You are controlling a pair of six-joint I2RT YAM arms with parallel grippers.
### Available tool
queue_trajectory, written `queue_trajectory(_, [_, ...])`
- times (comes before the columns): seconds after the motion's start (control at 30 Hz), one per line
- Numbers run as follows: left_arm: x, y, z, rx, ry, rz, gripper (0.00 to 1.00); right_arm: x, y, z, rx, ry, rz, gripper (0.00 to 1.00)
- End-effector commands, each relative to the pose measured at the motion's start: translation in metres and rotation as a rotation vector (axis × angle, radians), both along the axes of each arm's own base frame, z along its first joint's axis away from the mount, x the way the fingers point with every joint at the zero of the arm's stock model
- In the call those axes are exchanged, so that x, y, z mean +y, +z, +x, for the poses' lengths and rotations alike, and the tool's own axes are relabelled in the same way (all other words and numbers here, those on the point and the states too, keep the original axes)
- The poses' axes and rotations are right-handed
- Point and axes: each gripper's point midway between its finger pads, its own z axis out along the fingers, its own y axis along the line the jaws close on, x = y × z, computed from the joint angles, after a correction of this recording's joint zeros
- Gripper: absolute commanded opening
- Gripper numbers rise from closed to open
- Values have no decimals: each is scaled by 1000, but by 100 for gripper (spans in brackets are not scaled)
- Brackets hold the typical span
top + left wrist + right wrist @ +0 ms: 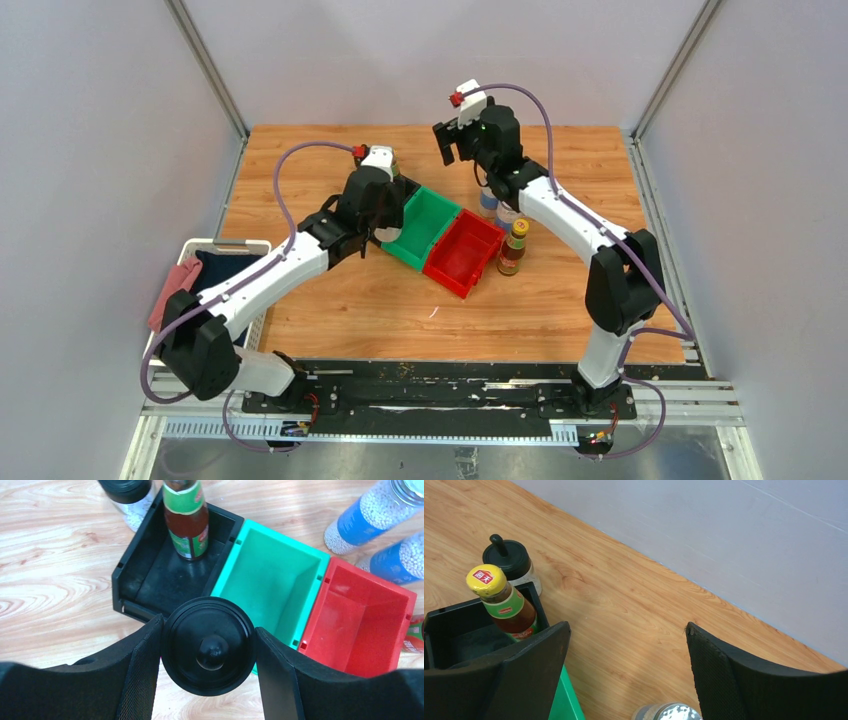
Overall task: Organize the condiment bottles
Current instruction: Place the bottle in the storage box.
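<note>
My left gripper point(209, 626) is shut on a squat clear bottle with a black cap point(210, 652), held over the near edges of the black bin point(150, 575) and the green bin point(270, 575). A dark brown bottle point(187, 522) with a yellow cap point(486, 579) stands in the black bin. A second black-capped bottle point(127, 495) stands just outside that bin. Two blue-labelled shakers point(370, 515) point(400, 560) stand beyond the red bin point(360, 620). Another brown bottle point(514, 247) stands beside the red bin. My right gripper point(627, 626) hangs open and empty, raised above a shaker's silver lid point(669, 712).
The three bins sit in a diagonal row mid-table; the green bin point(425, 225) and red bin point(462, 252) hold nothing. A white basket point(222, 246) with dark and pink cloths sits at the table's left edge. Grey walls close the back and sides.
</note>
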Motion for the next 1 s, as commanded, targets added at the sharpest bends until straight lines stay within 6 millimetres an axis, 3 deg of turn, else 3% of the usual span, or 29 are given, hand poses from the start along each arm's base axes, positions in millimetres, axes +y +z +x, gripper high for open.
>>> queue_trajectory(0.0, [-25,26,9,-68,-64,-34,0,-24,21,4,-40,-52,31,89])
queue_trajectory(0.5, [-73,23,11,-69,-200,9,0,-77,29,21,-41,-143,93,89])
queue_trajectory(0.97, [-97,20,24,-104,-245,22,0,-94,33,21,-40,-140,129,89])
